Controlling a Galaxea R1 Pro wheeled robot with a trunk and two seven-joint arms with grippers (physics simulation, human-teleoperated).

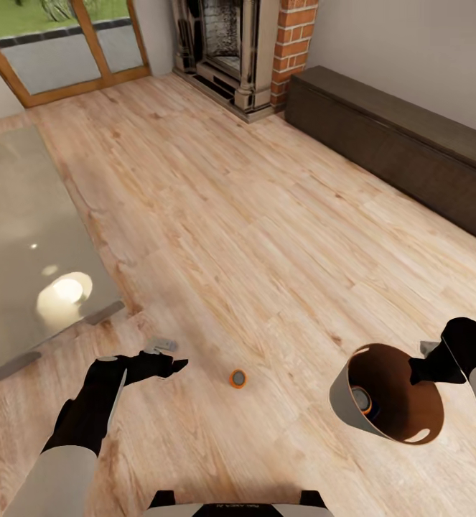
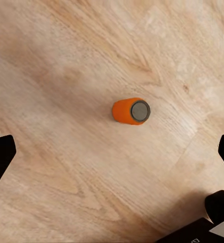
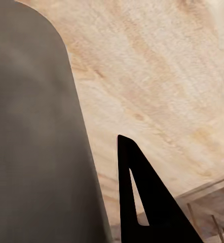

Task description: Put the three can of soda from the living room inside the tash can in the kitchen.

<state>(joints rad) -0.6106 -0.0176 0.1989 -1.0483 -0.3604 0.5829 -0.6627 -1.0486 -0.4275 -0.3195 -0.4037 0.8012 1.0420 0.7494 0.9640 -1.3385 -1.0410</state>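
Observation:
One orange can of soda [image 1: 238,378] stands on the wood floor, its grey end up; in the left wrist view this can [image 2: 131,111] lies between and beyond the spread black fingers [image 2: 0,157]. My left gripper [image 1: 167,365] hovers open just left of it, holding nothing. The grey trash can [image 1: 345,402] hangs tilted above the floor at the right, its brown inside facing me. My right gripper [image 1: 418,372] is shut on its rim. A second can [image 1: 363,400] lies inside it. The bin's grey wall [image 3: 31,142] sits beside a black finger [image 3: 142,202].
The glass-topped coffee table [image 1: 22,237] lies close at the left, its corner near my left arm. A long dark low cabinet [image 1: 403,143] runs along the right wall. The brick fireplace [image 1: 245,50] and a glass door [image 1: 65,43] are far ahead.

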